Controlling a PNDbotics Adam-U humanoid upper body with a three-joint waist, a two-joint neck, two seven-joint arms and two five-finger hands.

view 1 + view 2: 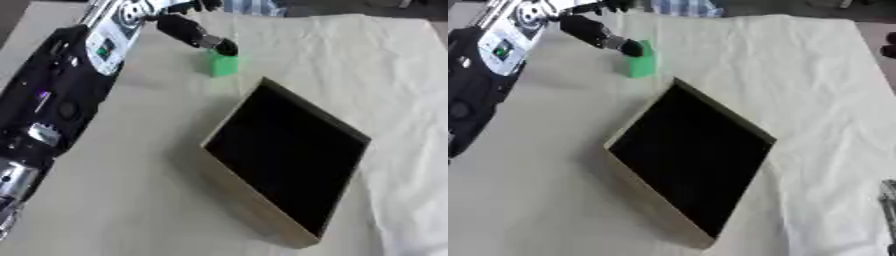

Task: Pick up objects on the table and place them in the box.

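Green block [223, 65], small and boxy, stood on the cloth-covered counter [131, 200] toward the far side, just beyond the far corner of the box [254, 210] and apart from it. My left hand [188, 30] was at the block: one dark finger [219, 45] hovered above its top, not touching it. Could not tell from either view whether the other fingers were curled or straight, since they bunched together in a dark mass above it. The block sat upright on the cloth, not lifted as far as I could see.

Left forearm [52, 100] came in long from the near left, black with a white and silver wrist section, crossing the left side of the counter.

Box was shallow, tan-walled, dark inside, set askew in the middle of the counter with one corner pointing toward the block. Nothing showed inside it.

Cloth [815, 100] was pale cream, wrinkled on the right side.

At the right edge of the right eye view, low down, a sliver of grey metal [888, 200] showed; I could not make out what it was.
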